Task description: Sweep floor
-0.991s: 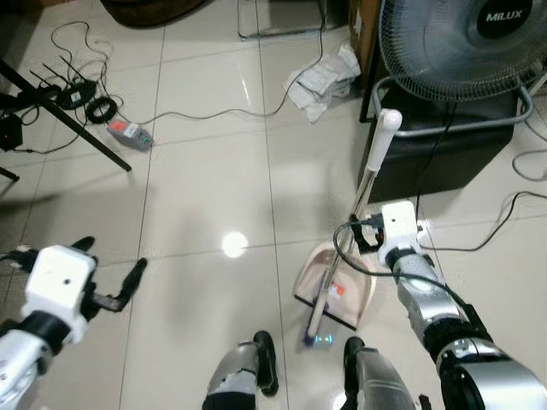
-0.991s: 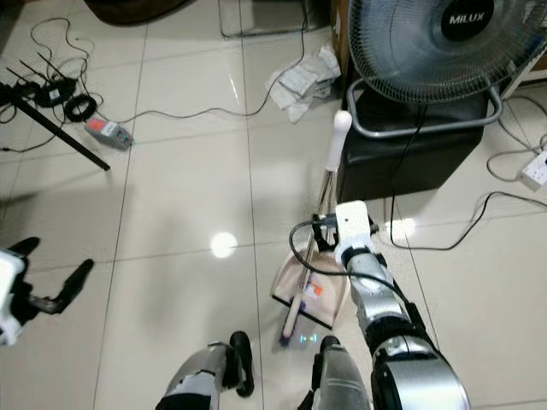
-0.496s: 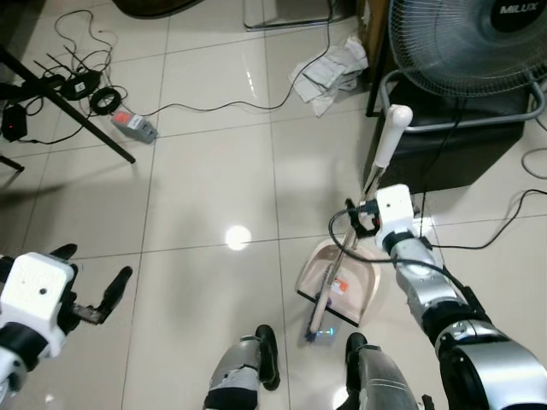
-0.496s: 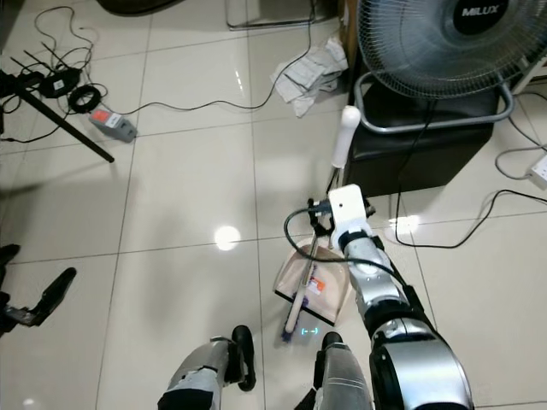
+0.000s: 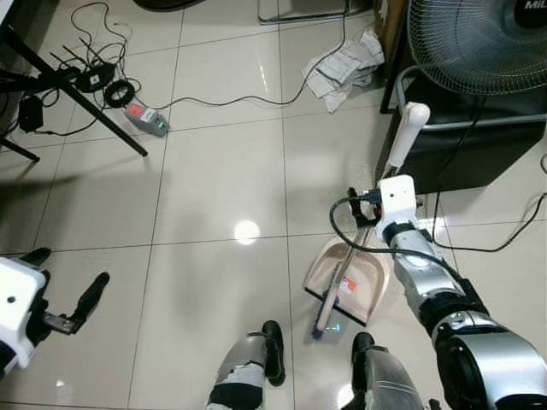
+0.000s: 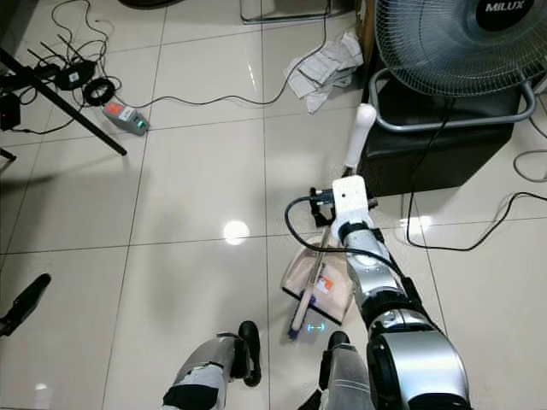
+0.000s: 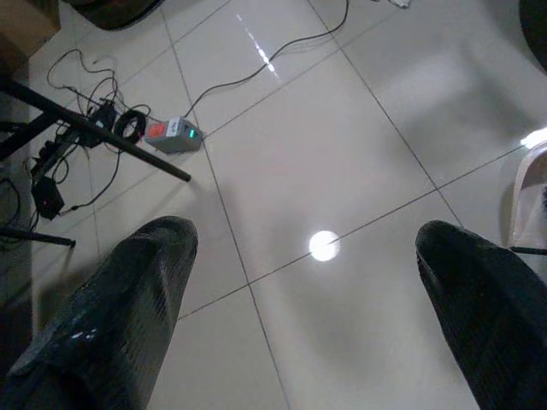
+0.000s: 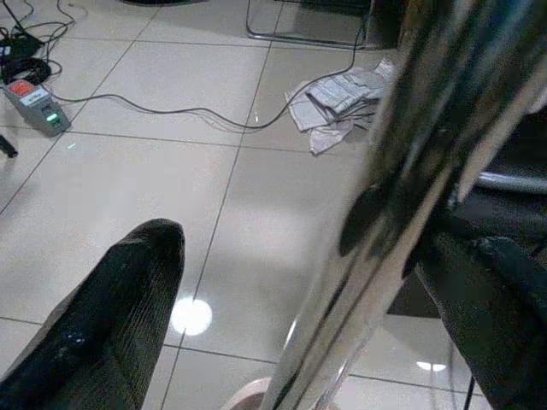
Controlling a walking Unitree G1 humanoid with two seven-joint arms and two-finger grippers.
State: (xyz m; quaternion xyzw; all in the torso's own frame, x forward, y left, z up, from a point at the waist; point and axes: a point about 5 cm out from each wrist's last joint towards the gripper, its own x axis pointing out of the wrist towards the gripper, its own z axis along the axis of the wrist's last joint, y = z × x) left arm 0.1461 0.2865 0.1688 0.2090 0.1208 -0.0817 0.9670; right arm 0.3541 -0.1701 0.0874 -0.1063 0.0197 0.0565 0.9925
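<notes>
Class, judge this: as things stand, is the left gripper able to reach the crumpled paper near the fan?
Probably not. The left gripper is held high at the robot's left, while the paper lies far across open floor, beyond the dustpan.

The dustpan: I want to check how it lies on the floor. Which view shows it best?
The left eye view: the whole beige dustpan lies on the tiles under the right gripper. The right eye view shows it similarly; the right wrist view catches only its edge.

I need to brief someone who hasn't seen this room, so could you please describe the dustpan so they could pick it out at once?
Start from the big fan on its dark stand at the robot's right. On the pale tiles just in front of it lies the dustpan, by the right gripper. It is a beige scoop with a long pole and white grip, unlike the crumpled papers farther off.
</notes>
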